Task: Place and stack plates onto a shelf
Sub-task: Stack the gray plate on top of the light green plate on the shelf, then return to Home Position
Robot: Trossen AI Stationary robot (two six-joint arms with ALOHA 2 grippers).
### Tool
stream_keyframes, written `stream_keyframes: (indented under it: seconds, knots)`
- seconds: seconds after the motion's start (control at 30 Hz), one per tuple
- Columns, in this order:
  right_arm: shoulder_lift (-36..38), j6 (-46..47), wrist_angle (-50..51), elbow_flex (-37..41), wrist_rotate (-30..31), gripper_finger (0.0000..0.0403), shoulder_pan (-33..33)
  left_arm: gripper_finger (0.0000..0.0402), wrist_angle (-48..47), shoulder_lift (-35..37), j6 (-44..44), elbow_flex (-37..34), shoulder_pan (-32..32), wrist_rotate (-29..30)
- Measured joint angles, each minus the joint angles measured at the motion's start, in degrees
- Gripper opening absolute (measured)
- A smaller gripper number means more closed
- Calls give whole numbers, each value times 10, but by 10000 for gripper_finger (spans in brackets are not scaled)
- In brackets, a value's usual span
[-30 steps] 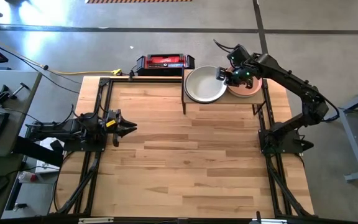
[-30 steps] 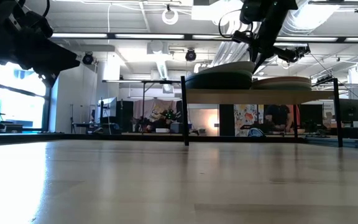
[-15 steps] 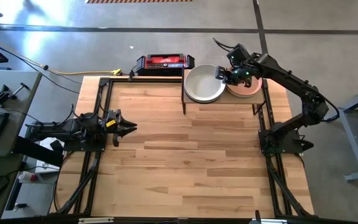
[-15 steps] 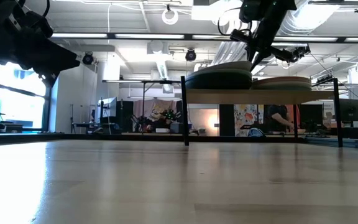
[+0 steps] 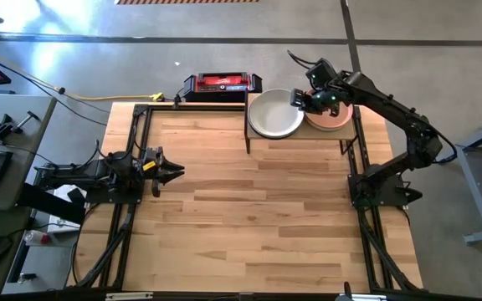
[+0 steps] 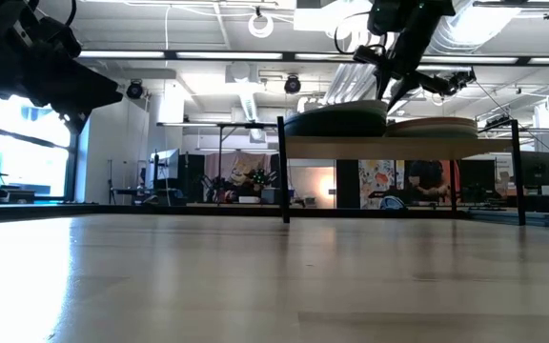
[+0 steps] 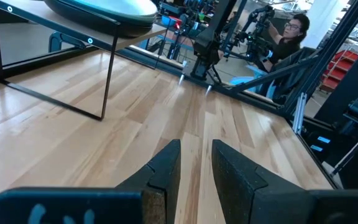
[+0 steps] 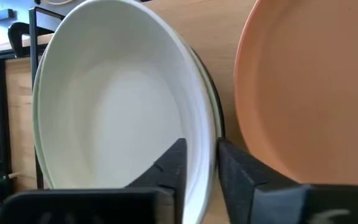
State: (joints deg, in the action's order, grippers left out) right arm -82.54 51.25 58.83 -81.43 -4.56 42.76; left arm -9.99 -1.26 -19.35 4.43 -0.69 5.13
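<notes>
Wooden table [image 5: 249, 201], red-and-black box [image 5: 222, 84] behind shelf [image 5: 351, 134]

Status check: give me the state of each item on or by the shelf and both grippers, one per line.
Off-white round plate: top of the shelf's left stack, rim between the right gripper's fingers.
Salmon round plate: top of the right stack.
Light-wood shelf: holding both stacks.
Right gripper: straddling the off-white plate's rim.
Left gripper: mostly closed, empty, at the table's left edge.
</notes>
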Motion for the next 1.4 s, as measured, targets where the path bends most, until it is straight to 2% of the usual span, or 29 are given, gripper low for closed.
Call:
stream_keyframes:
  seconds: [0.13,0.3,0.73,0.8,0.97,1.07,1.2,1.4]
  knots:
    - [0,-10,-2,0,0,99,0,78,0,0,0,0,0,0]
    - [3,-28,-15,0,-4,122,0,78,0,0,0,0,0,0]
    - [82,-122,-52,0,-27,126,0,78,0,0,0,0,0,0]
    - [98,-162,-60,0,-52,126,0,78,0,0,0,0,0,0]
    - [129,-336,-93,0,-168,126,-12,78,0,0,0,0,0,0]
    - [146,-391,-94,3,-188,126,-27,78,0,0,0,0,0,0]
    - [199,-439,-119,55,-188,126,-38,78,0,0,0,0,0,0]
    - [310,-453,-296,209,-190,126,-50,78,0,0,0,0,0,0]
